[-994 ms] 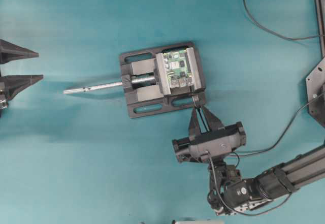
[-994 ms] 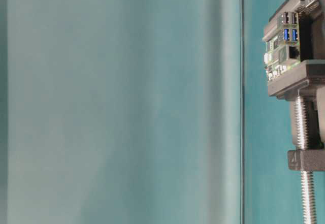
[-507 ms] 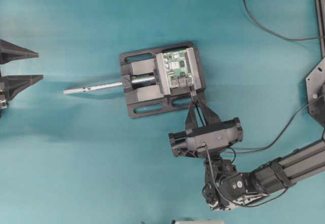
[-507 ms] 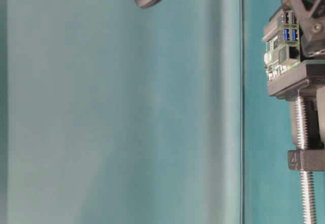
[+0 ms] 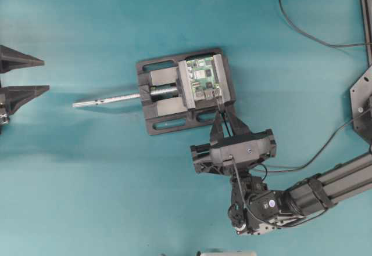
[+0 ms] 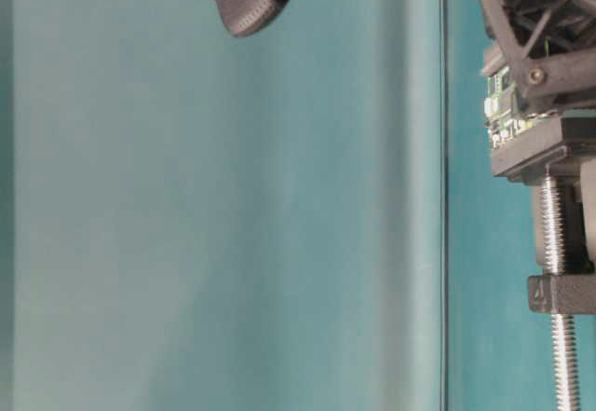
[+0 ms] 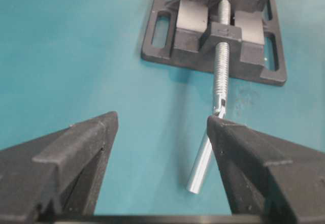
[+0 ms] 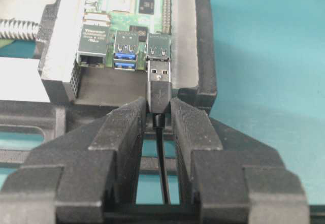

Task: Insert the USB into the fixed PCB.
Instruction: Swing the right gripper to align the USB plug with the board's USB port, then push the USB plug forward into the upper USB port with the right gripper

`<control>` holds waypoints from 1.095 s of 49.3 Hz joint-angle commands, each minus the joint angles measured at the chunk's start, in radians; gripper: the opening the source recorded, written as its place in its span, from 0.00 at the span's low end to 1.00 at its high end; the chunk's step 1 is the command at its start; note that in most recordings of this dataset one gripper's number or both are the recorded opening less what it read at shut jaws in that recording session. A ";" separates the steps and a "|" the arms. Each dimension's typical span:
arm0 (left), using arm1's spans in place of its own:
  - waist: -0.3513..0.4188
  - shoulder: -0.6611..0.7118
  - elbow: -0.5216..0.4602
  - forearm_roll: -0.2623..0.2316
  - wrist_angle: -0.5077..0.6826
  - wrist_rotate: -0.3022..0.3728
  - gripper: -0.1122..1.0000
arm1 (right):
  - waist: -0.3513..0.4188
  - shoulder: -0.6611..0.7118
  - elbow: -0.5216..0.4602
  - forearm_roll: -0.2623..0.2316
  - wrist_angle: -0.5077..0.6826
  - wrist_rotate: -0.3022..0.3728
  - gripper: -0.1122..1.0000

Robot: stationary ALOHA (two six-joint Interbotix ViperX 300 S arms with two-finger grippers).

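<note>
I'm pinching the USB (image 8: 159,84) in the right gripper (image 8: 156,113), tip lined up just short of the PCB (image 8: 133,11) port; left gripper (image 7: 160,132) idling wide.

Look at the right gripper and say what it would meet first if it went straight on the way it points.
The right gripper, shut on the USB, points at the fixed PCB. The plug's metal tip would probably meet the black USB port first; it looks lined up, though depth is unclear.
</note>
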 commanded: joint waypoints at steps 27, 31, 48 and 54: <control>-0.002 0.006 -0.012 0.005 -0.005 -0.005 0.87 | -0.009 -0.044 -0.005 -0.009 0.006 -0.012 0.28; -0.002 0.006 -0.012 0.005 -0.003 -0.005 0.87 | -0.009 -0.046 -0.003 -0.008 0.006 -0.015 0.28; -0.002 0.006 -0.012 0.005 -0.005 -0.005 0.87 | -0.012 -0.052 0.008 -0.011 0.009 -0.017 0.28; -0.002 0.006 -0.012 0.005 -0.005 -0.005 0.87 | -0.015 -0.051 0.009 -0.011 0.017 -0.017 0.28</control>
